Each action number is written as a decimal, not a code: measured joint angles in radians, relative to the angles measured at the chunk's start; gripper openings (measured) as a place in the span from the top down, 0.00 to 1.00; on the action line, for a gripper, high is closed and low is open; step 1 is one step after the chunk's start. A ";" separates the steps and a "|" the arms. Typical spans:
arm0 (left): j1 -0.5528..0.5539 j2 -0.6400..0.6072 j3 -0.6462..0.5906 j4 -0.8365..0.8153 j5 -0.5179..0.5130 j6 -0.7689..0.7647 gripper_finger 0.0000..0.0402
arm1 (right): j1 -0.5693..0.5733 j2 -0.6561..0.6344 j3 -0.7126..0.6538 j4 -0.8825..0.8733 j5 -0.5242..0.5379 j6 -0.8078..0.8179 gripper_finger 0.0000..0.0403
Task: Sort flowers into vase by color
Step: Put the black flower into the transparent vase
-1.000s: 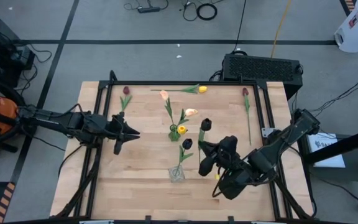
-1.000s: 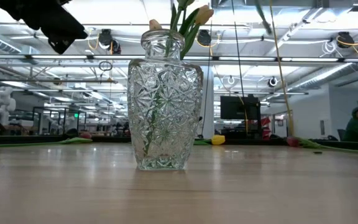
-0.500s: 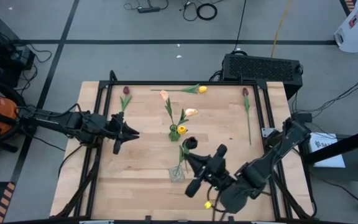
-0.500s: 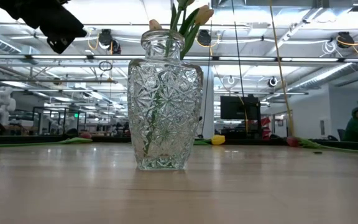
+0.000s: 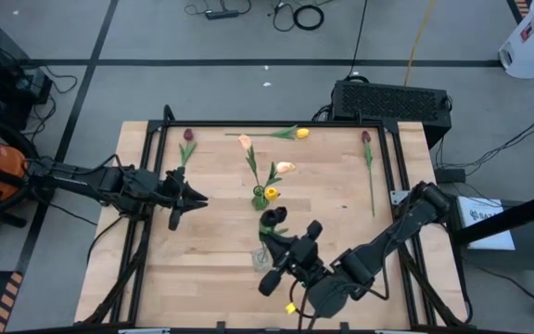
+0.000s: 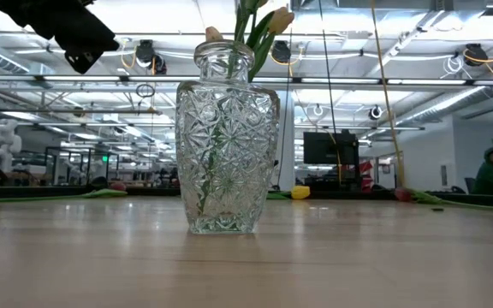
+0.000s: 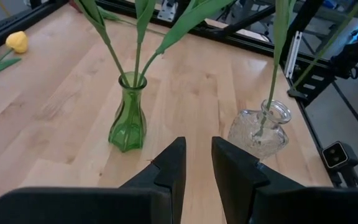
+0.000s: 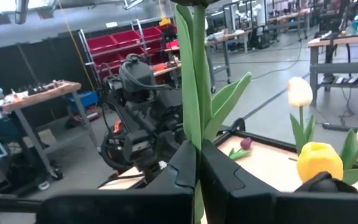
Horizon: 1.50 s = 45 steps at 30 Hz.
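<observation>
We judge the step in hand to be the placing of a dark tulip point(image 5: 269, 219): our right gripper point(image 5: 281, 243) has its jaws pressed on the green stem point(image 8: 194, 106) and holds the flower upright over the clear vase point(image 5: 263, 259), which already carries one stem. The green vase point(image 5: 260, 199) just beyond it holds the yellow and peach heads, so the colours are being kept apart. Next, we think, the stem's lower end must be lined up with the narrow glass neck and lowered straight in before the jaws let go; the end of the stem is hidden under the arm in the high view, so we cannot tell whether it has entered the mouth yet. Our left gripper point(image 5: 191, 199) waits over the table's left part, jaws slightly parted and holding nothing. Still lying on the table point(image 5: 202, 269) are a maroon tulip point(image 5: 187, 139) at the far left, a yellow tulip point(image 5: 290, 134) along the far edge, and a red tulip point(image 5: 367, 153) at the far right, well apart from both vases. The top is pale wood inside a black frame. Beyond it lies a grey floor with cables, and the low view looks into a workshop hall with ceiling lamps, where a person point(image 6: 491, 171) sits at the right edge.
</observation>
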 joint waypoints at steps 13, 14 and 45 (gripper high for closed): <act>0.000 0.000 0.000 -0.003 0.000 0.003 0.79 | -0.038 0.045 0.000 -0.003 -0.050 0.017 1.00; 0.000 0.000 0.000 -0.003 0.000 0.003 0.79 | -0.038 0.048 0.000 -0.003 -0.051 0.018 1.00; 0.000 0.000 0.000 0.001 0.000 0.000 0.79 | 0.000 0.171 0.000 -0.406 -0.095 0.524 1.00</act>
